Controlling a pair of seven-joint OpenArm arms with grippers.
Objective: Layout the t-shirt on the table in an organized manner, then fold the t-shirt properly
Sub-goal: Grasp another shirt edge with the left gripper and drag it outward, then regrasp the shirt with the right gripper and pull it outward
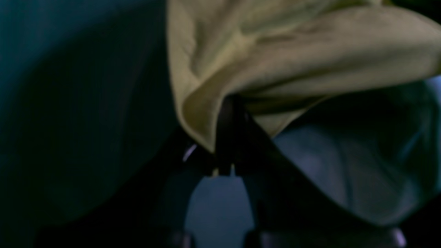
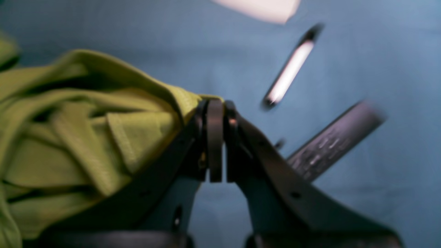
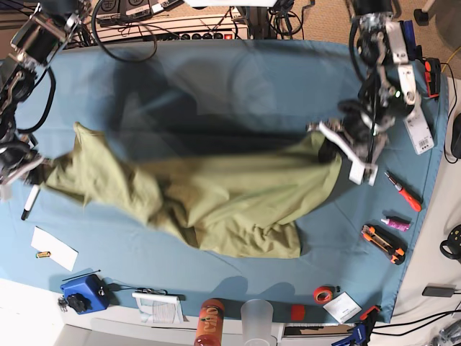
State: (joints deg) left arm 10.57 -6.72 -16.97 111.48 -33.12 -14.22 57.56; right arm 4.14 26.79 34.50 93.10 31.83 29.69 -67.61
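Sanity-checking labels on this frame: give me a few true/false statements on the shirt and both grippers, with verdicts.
1. The left gripper is shut on the t-shirt. True.
2. The right gripper is open and clear of the shirt. False: its fingers are closed, pinching a shirt edge.
3. The shirt lies neatly folded. False: it is stretched between the two arms, wrinkled and unfolded.
4. A marker lies on the table near the right gripper. True.

Base looks straight down — wrist views close, sharing the t-shirt.
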